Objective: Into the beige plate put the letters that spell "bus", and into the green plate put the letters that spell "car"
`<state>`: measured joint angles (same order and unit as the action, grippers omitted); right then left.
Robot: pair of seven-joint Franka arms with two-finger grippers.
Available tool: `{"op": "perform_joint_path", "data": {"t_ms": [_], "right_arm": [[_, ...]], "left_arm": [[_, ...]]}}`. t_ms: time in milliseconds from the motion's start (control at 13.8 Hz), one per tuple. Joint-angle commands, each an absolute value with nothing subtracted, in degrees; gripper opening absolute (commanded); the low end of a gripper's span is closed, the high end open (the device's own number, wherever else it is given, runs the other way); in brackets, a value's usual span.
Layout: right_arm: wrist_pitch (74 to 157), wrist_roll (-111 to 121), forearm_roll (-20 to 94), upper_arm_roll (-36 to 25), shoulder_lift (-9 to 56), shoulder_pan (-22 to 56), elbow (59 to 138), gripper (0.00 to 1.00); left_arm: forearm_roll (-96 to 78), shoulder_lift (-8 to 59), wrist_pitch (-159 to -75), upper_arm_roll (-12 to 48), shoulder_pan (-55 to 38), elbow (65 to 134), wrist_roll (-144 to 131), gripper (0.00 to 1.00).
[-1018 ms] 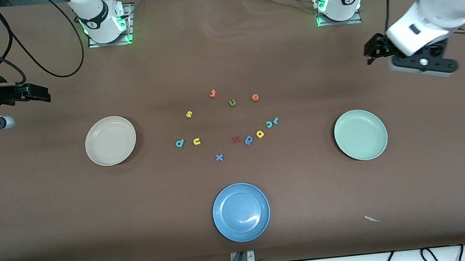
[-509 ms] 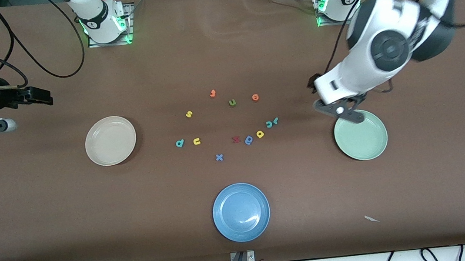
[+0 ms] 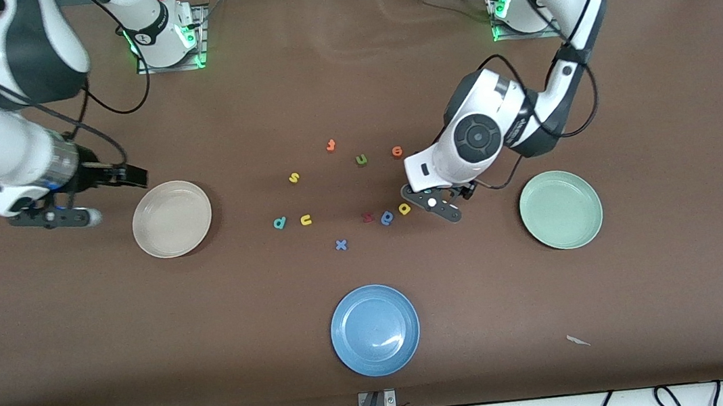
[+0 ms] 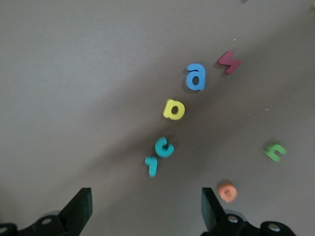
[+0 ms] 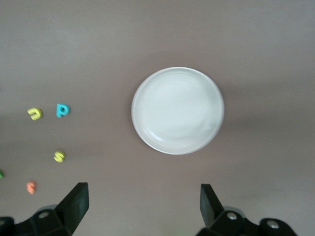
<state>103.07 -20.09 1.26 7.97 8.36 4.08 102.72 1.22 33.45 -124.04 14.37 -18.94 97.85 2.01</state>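
The left hand (image 4: 146,211) is held spread and empty above the teal "c" (image 4: 164,146) and teal "r" (image 4: 151,166), which lie touching on the tabletop (image 3: 348,82) just beside the yellow "a" (image 3: 404,209). The right hand (image 5: 142,206) is held spread and empty over the tabletop beside the beige plate (image 3: 172,218). The teal "b" (image 3: 279,223), yellow "u" (image 3: 305,219) and yellow "s" (image 3: 294,177) lie between the beige plate and the green plate (image 3: 560,209); both plates are seen empty.
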Motion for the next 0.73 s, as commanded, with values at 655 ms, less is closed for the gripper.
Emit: {"op": "perform_joint_path", "data": {"t_ms": [655], "right_arm": [[135.9, -60.6, -5.2, 12.0, 33.2, 15.8, 103.9, 1.00]], "left_arm": [[16.4, 39.0, -131.2, 14.3, -22.0, 102.5, -13.1, 0.78]]}}
